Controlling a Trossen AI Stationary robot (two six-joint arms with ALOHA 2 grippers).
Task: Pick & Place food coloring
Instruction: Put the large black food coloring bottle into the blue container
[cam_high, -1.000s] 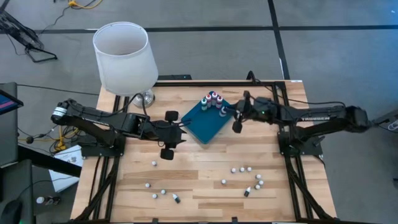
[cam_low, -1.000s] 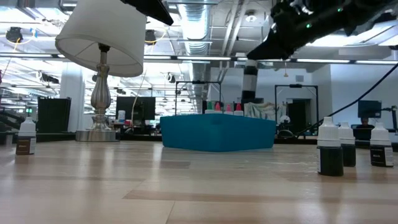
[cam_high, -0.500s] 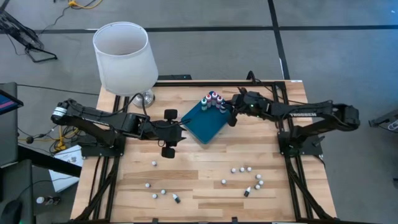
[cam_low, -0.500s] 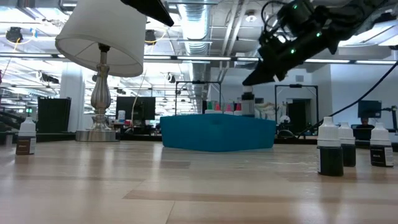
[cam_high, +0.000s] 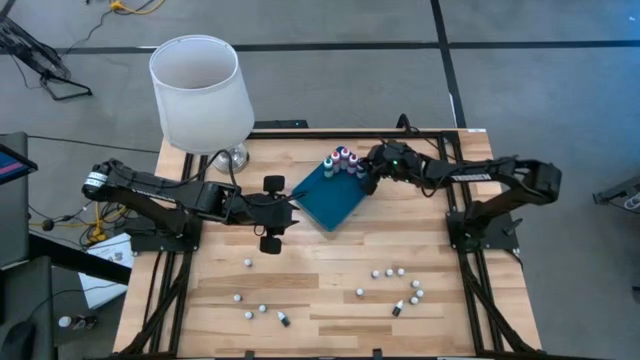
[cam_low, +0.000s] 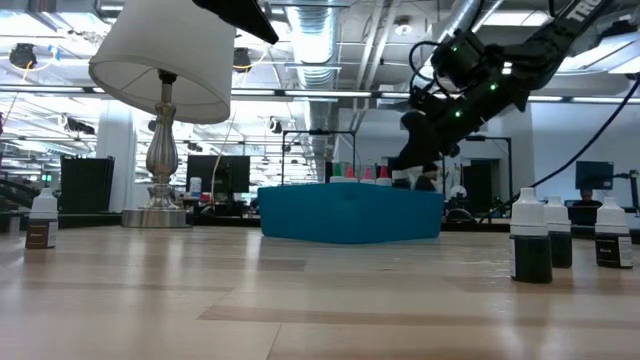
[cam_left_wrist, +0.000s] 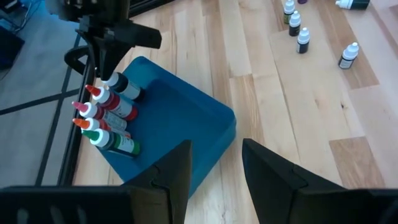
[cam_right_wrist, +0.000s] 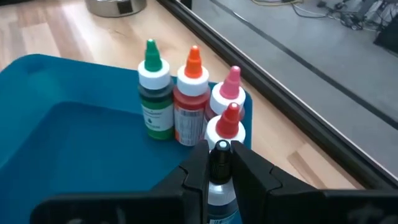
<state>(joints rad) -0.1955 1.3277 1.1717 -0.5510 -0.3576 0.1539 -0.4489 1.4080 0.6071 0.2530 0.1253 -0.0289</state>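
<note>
The teal tray (cam_high: 335, 197) sits slantwise at the table's far middle. Several food coloring bottles (cam_right_wrist: 180, 99) with green, orange, pink and red tips stand in its far corner. My right gripper (cam_high: 368, 183) reaches into that corner, shut on one more bottle (cam_right_wrist: 221, 190), dark with a white cap. My left gripper (cam_high: 285, 215) hovers open just left of the tray, above the table, with nothing between its fingers (cam_left_wrist: 180, 168). Other small bottles (cam_high: 395, 275) stand scattered on the near half of the table. My right gripper pinches the dark bottle between its two fingers at the black tip above the white cap. The fingers slant down from the table's right side. The bottle stands about upright below them (cam_left_wrist: 124, 87), beside the red-tipped one. Whether its base rests on the tray floor, I cannot tell.
A lamp with a white shade (cam_high: 200, 90) stands at the far left corner of the table. Loose bottles lie in two groups near the front edge, one on the left (cam_high: 260, 310) and one on the right (cam_high: 412, 292). Bare wood lies between the tray and these.
My right gripper has swung toward the table's far edge and sunk down to the tray's far corner, tipping as it went and staying shut on the dark bottle. The bottle has come down from well above the tray to stand among the others.
</note>
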